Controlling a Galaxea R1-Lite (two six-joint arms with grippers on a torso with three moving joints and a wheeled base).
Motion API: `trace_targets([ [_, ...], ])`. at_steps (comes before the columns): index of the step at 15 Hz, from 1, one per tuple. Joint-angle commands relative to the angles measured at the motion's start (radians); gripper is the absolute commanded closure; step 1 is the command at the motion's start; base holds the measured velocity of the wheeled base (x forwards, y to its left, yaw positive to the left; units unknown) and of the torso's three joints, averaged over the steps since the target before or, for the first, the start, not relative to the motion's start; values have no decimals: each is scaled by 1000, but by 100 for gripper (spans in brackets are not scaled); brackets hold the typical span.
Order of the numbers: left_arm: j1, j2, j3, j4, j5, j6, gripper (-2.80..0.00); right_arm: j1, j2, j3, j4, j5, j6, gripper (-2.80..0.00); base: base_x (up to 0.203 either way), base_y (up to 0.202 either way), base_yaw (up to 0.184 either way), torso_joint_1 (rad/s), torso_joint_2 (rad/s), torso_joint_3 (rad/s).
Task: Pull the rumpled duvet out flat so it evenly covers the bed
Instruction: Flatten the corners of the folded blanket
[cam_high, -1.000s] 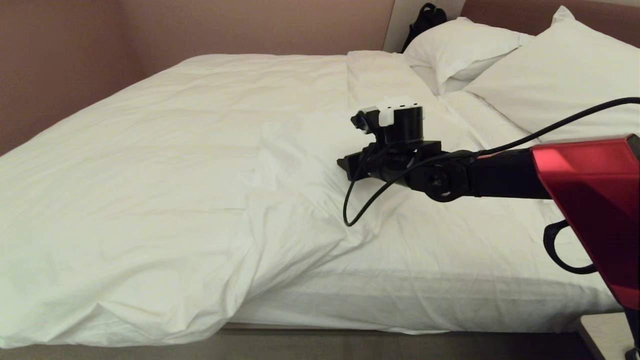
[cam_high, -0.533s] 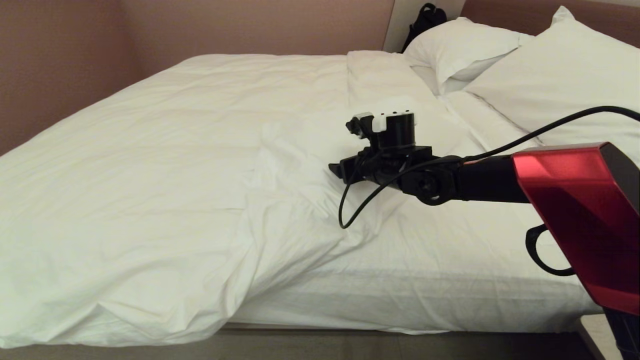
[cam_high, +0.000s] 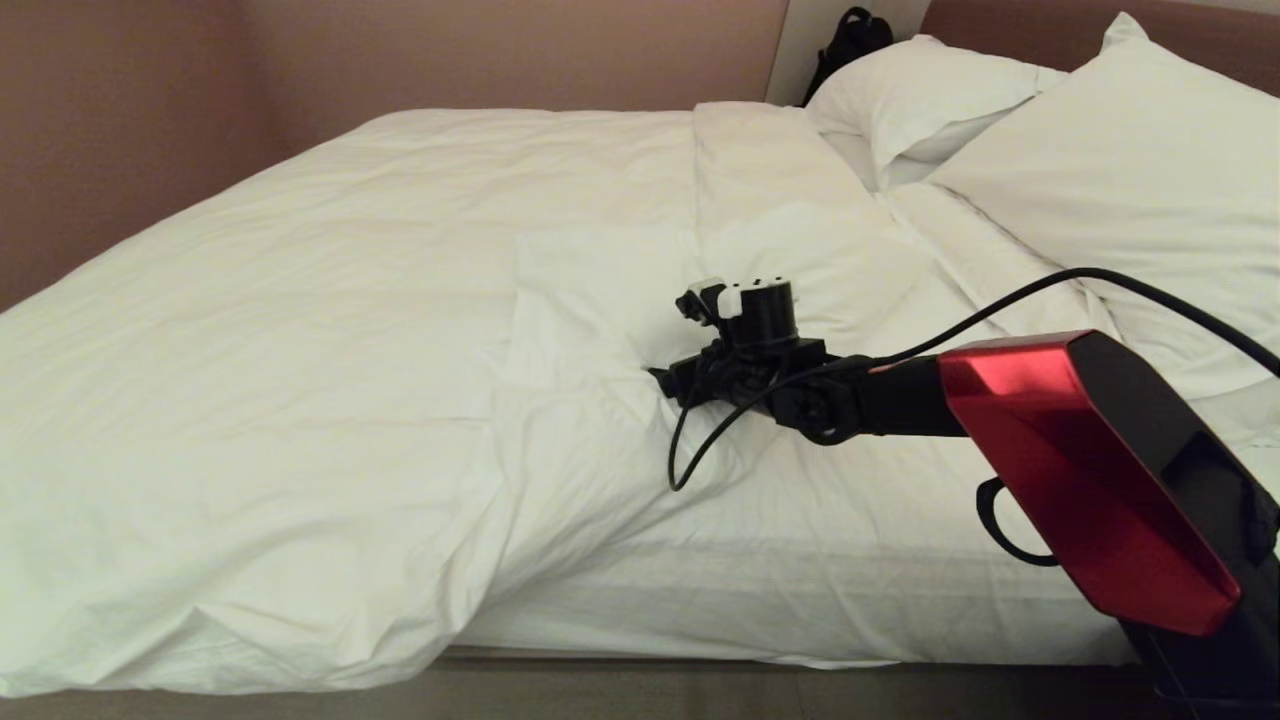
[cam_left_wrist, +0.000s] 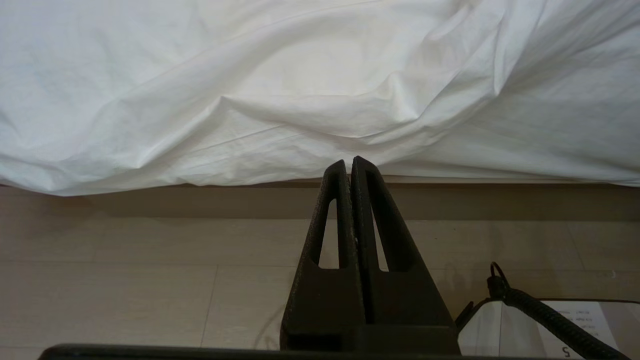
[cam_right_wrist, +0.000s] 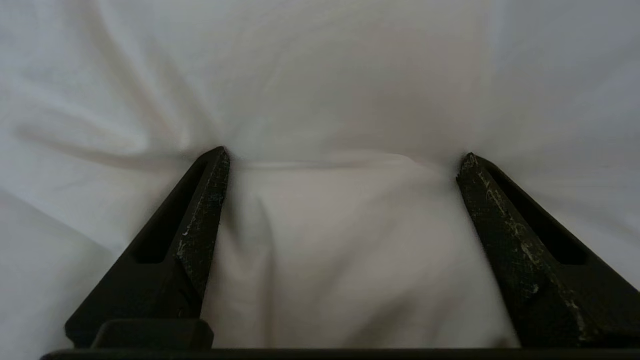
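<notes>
The white duvet (cam_high: 300, 330) lies over the left part of the bed (cam_high: 800, 610), and its turned-back corner ends in a creased fold near the middle. My right gripper (cam_high: 665, 380) reaches in from the right and rests low on that fold. In the right wrist view it (cam_right_wrist: 345, 157) is open, its fingertips pressed into the duvet (cam_right_wrist: 340, 240), with a hump of cloth between them. My left gripper (cam_left_wrist: 349, 161) is shut on nothing and parked low by the bedside, pointing at the hanging duvet edge (cam_left_wrist: 300, 75). It is outside the head view.
Two plump pillows (cam_high: 930, 100) (cam_high: 1130, 150) lie at the head end on the right, against the brown headboard (cam_high: 1000, 20). A black bag (cam_high: 850, 35) sits behind them. A brown wall runs along the far side. Pale floor (cam_left_wrist: 150, 275) lies below the bed.
My right arm has dropped and drawn nearer, bringing its gripper from above the bed down onto the duvet's fold. The rest of the bedding has not shifted.
</notes>
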Motion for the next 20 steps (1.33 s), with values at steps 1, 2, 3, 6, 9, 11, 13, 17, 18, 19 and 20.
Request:
trace_targets([
  [1,0,0,0,1,0,0,0,-2,64,1,3,0,0,-280,0,0,0,0,0,0],
  [2,0,0,0,1,0,0,0,-8,77,0,2,0,-1,-280,0,0,0,0,0,0],
  [3,0,0,0,1,0,0,0,-9,82,0,2,0,-2,-280,0,0,0,0,0,0],
  [6,0,0,0,1,0,0,0,-22,100,-2,2,0,-2,-280,0,0,0,0,0,0],
  [9,0,0,0,1,0,0,0,-28,103,-2,2,0,-2,-280,0,0,0,0,0,0],
  [11,0,0,0,1,0,0,0,-31,108,-2,2,0,0,-280,0,0,0,0,0,0],
  [13,0,0,0,1,0,0,0,-31,108,-2,2,0,0,-280,0,0,0,0,0,0],
  [17,0,0,0,1,0,1,0,-30,109,-1,2,2,0,-280,0,0,0,0,0,0],
  [18,0,0,0,1,0,0,0,-30,109,0,2,2,1,-280,0,0,0,0,0,0],
  [19,0,0,0,1,0,0,0,-30,109,-2,2,0,1,-280,0,0,0,0,0,0],
  [20,0,0,0,1,0,0,0,-30,109,0,2,0,1,-280,0,0,0,0,0,0],
])
